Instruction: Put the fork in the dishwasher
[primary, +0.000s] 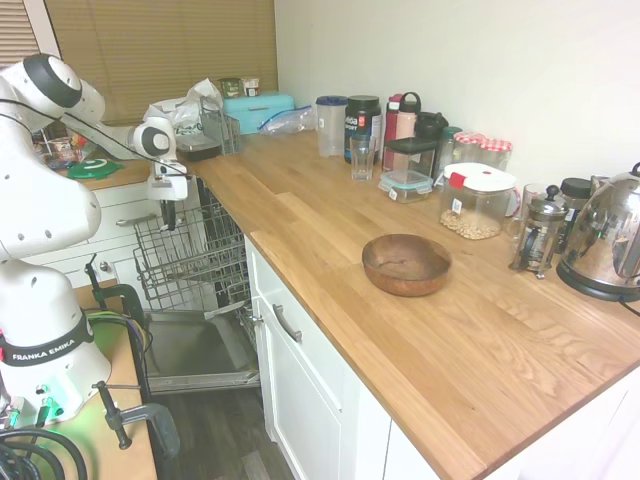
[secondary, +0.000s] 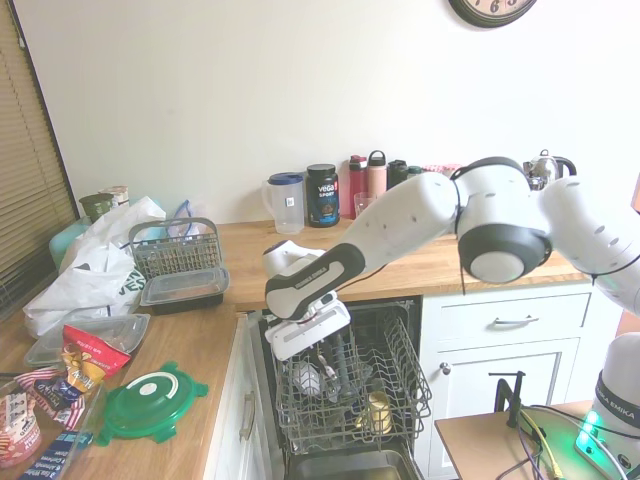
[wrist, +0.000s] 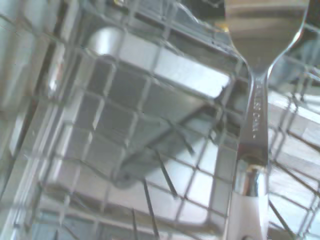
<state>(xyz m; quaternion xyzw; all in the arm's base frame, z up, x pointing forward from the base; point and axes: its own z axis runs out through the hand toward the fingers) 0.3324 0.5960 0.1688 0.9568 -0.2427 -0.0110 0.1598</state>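
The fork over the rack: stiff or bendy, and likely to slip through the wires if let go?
The fork looks like polished metal, so probably stiff and somewhat slippery. It is slim against the open grid of the dishwasher rack, so it could well drop between wires or tilt.

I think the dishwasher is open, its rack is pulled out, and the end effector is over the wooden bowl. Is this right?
One part is wrong. The dishwasher is open and its rack is pulled out, but the end effector is over the rack, not over the bowl. The bowl sits apart from it on the counter. The first exterior view shows this.
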